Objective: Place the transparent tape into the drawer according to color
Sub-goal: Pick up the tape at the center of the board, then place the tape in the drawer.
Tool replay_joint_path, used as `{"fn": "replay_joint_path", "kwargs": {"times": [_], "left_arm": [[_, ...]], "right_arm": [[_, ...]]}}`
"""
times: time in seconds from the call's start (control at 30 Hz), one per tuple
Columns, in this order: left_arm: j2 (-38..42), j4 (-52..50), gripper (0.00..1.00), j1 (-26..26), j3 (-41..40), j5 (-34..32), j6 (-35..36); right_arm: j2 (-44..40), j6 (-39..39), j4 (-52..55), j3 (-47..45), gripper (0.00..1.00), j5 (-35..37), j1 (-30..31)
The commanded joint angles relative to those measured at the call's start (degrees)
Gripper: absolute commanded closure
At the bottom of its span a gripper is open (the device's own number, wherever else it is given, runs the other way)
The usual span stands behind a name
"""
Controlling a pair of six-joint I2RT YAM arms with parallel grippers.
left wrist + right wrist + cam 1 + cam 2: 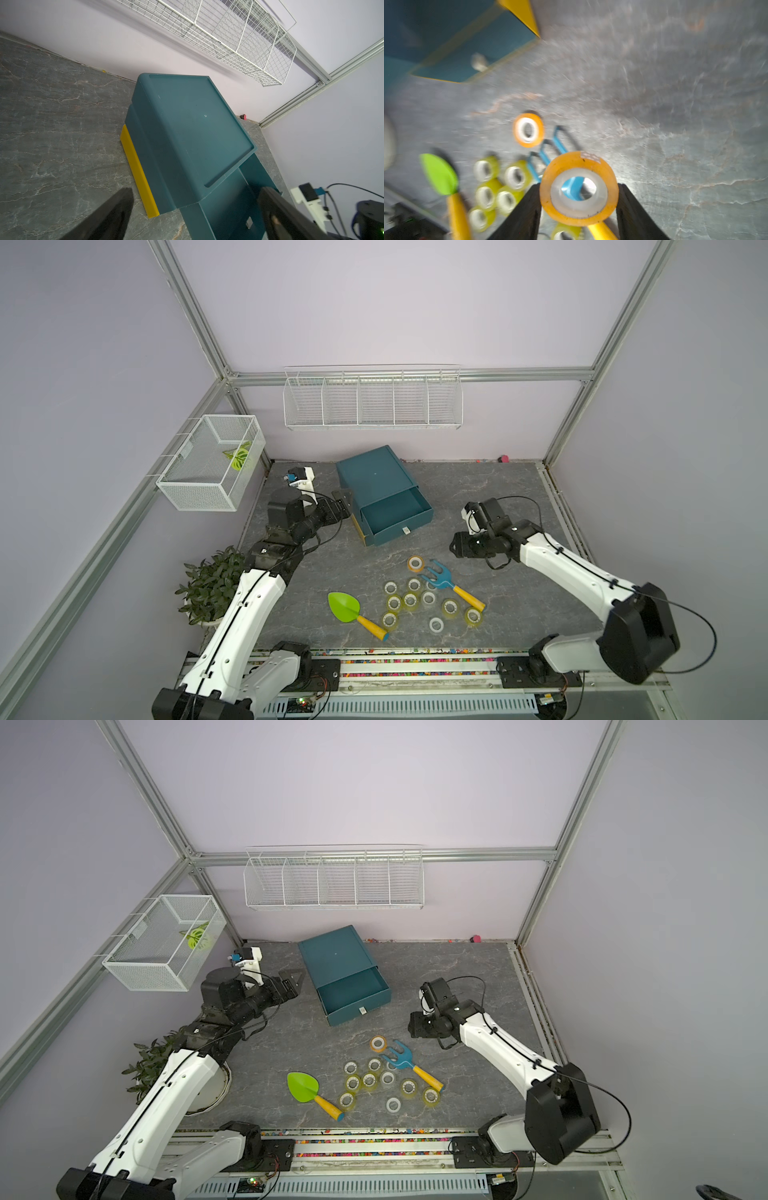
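Note:
My right gripper [579, 185] is shut on an orange transparent tape roll [579, 161], held above the table to the right of the drawer; in both top views the gripper [455, 547] [411, 1028] hides the roll. Another orange roll [415, 563] [528, 130] lies on the table. Several yellow-green rolls [394, 602] and a few clear-white ones [436, 625] lie nearer the front. The teal cabinet's drawer [395, 510] [353, 992] [228, 197] stands pulled open. My left gripper [345, 502] [195, 192] is open and holds nothing, beside the cabinet's left side.
A green toy shovel [344, 606] and a blue toy rake [440, 577] lie among the rolls. A potted plant [212, 585] stands at the left edge. A wire basket [212, 462] hangs on the left wall and a wire shelf [372, 400] on the back wall.

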State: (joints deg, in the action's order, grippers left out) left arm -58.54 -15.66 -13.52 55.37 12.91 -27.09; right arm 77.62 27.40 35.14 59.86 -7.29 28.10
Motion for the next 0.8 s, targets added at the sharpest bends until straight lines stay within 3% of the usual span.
{"fn": "replay_joint_path", "kwargs": {"times": [0.0, 0.2, 0.43, 0.77], "left_arm": [[-0.3, 0.7, 0.00, 0.2, -0.4, 0.6, 0.6], [-0.3, 0.7, 0.00, 0.3, -0.4, 0.9, 0.7], [-0.3, 0.8, 0.00, 0.3, -0.4, 1.6, 1.3], [-0.6, 0.7, 0.00, 0.3, -0.3, 1.9, 1.5]], "right_arm": [[-3.6, -1.1, 2.7, 3.5, 0.55, -3.9, 0.4], [-2.4, -2.9, 4.6, 15.9, 0.56, -3.3, 5.2], [8.7, -5.2, 3.1, 29.2, 0.55, -1.8, 9.5], [21.1, -7.0, 5.1, 38.8, 0.48, 1.0, 10.4]]}}
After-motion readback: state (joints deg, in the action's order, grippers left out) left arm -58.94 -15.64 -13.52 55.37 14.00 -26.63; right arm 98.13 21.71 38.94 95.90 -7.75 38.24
